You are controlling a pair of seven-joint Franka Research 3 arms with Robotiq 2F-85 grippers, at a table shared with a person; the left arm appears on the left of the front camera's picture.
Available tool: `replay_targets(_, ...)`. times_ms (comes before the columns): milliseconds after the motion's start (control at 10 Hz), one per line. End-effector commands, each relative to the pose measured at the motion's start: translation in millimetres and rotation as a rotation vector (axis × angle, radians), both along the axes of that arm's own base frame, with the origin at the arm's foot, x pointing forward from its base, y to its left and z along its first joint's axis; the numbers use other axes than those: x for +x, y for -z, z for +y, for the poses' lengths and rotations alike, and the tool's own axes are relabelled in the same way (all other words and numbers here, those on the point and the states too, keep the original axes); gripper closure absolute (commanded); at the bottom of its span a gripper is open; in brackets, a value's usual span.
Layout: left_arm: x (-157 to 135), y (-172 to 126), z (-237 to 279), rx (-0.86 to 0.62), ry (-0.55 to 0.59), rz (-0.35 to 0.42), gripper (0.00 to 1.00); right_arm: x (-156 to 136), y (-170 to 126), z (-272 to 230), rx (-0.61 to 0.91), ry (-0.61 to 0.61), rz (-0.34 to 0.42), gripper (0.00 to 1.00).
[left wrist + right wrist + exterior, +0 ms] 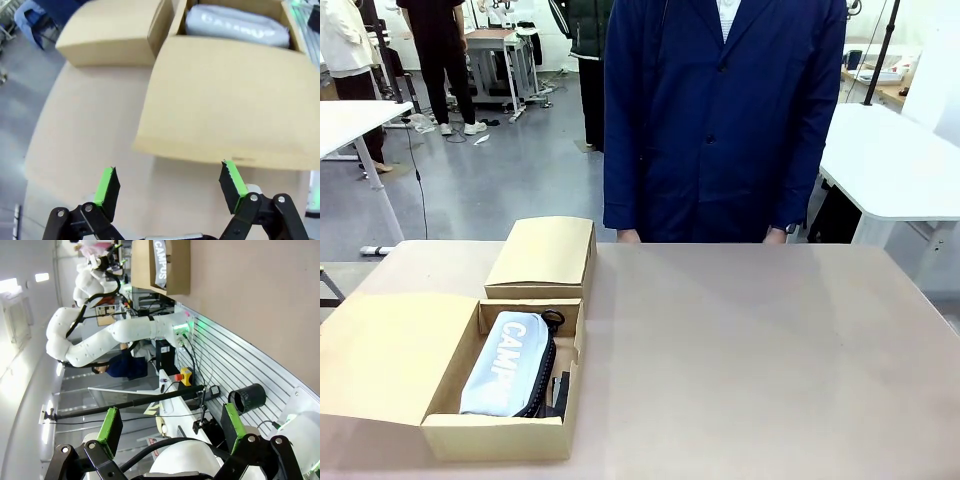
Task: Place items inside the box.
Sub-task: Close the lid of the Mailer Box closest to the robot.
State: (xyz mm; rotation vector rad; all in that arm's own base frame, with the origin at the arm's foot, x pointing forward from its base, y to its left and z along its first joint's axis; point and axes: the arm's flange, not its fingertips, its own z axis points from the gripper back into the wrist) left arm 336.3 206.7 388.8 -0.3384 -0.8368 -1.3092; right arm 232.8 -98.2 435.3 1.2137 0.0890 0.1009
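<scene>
The brown table [740, 350] spans the front view, with a person in a dark blue coat [720, 110] standing at its far edge, both hands down at the table line. On the table's left part sits an open cardboard box [445, 435], its wide flap [390, 355] folded out flat to the left; a 2nd, closed cardboard box [542, 255] lies just behind it, touching its far side. Inside the open box the grey pencil case [505, 362] lies lengthwise, its white CAMPUS print partly readable, and small black items lie along its right side by the box wall; what those items are cannot be told. In the left wrist view the left gripper [170, 182] hangs above the bare table just beside the flap's edge, its 2 green-padded fingers wide apart and holding nothing. In the right wrist view the right gripper [170, 430] is likewise spread wide and empty, well away from the box
</scene>
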Motion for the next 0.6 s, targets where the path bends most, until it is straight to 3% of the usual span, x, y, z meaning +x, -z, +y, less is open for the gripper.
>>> replay_targets(0, -2.6, 17.1, -1.3, 0.064, -0.005, 0.049, 0.00, 0.8, -4.4, 2.3, 0.012, 0.011, 0.014, 0.00)
replay_targets(300, 20.4, 46.7, -6.2, 0.043, 0.031, 0.148, 0.00, 0.8, -4.4, 2.3, 0.012, 0.011, 0.014, 0.00)
replay_targets(500, 19.1, 60.8, -14.1, -0.050, 0.073, 0.225, 0.00, 0.8, -4.4, 2.3, 0.012, 0.011, 0.014, 0.00)
